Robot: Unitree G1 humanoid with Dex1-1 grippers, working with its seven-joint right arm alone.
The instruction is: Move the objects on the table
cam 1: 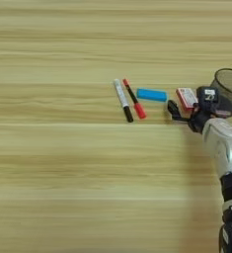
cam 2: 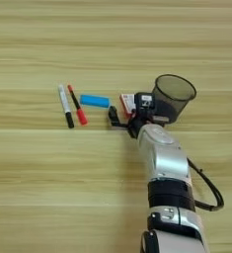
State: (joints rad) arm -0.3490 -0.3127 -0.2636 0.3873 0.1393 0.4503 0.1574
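Note:
Four small objects lie in a row on the table (cam 1: pixel 63 163). From left to right they are a white marker with a black cap (cam 1: pixel 122 100), a slim red marker (cam 1: pixel 135 105), a blue oblong block (cam 1: pixel 151 95) and a small white-and-red box (cam 1: pixel 186 97). My right gripper (cam 2: pixel 123 118) comes up from the bottom right and sits at the box (cam 2: pixel 128 102), open. One black finger (cam 2: pixel 112 115) stands just left of the box's near end. The other finger is mostly hidden under the wrist. I cannot tell whether the fingers touch the box.
A dark mesh cup (cam 2: pixel 173 96) stands upright right behind the gripper's wrist, close to the box. The silver forearm (cam 2: pixel 162 158) covers the table's lower right, with a black cable (cam 2: pixel 209 190) looping off it.

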